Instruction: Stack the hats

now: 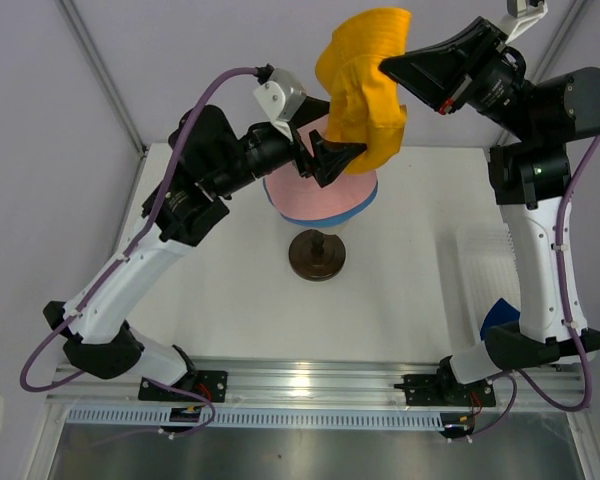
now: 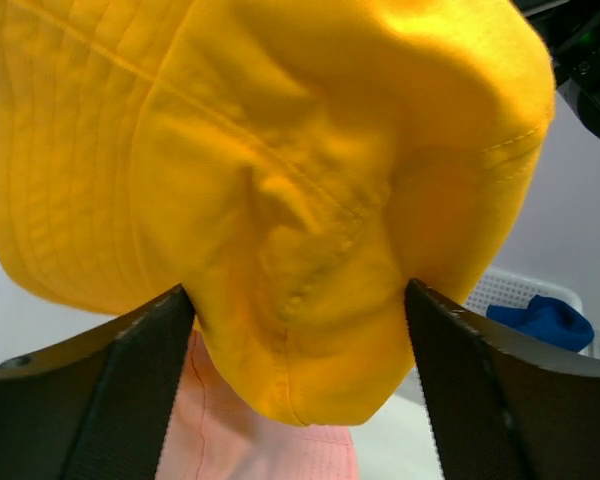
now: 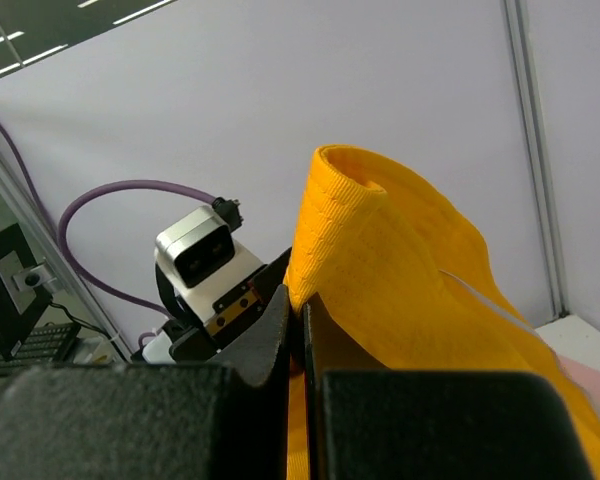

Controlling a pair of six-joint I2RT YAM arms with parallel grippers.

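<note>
At right, a white basket (image 2: 502, 286) holds the navy hat (image 2: 546, 321).

The yellow-orange hat (image 2: 280, 200) is seen as matt woven cloth, creased, with stitched rows on its brim. The jaws are matt black plastic; the surface (image 1: 230, 310) is smooth and white.

Lifted hat (image 1: 365, 80) above central hat stack (image 1: 320, 195), lone hat (image 1: 498, 315) far to the right
</note>
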